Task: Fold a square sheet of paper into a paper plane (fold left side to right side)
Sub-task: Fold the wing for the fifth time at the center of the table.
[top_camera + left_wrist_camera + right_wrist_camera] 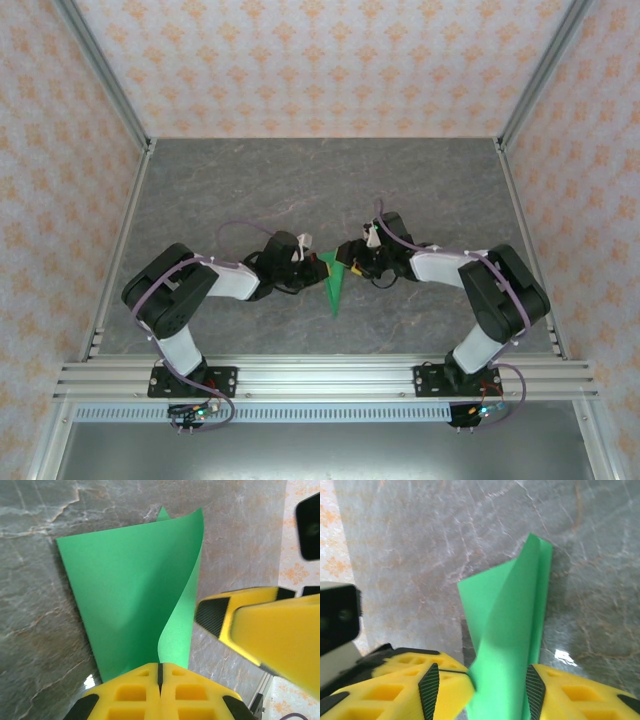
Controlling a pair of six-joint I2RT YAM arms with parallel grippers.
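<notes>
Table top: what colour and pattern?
The table is grey stone-look, marbled with pale veins and faint brownish streaks. It shows best in the right wrist view.

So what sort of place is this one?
Probably a lab robot cell: a grey marble-look tabletop boxed in by wallpapered panels on aluminium framing, a left arm and a right arm bolted to the near rail, green paper between them.

The top camera is looking steeply down from above and behind the arms (190, 290), taking in the whole worktop (250, 180) from afar. The wrist cameras are riding close behind the left tool (160, 672) and the right tool (484, 690), facing down at the worktop from opposite sides. All three views are sharing the green paper (337, 285).
</notes>
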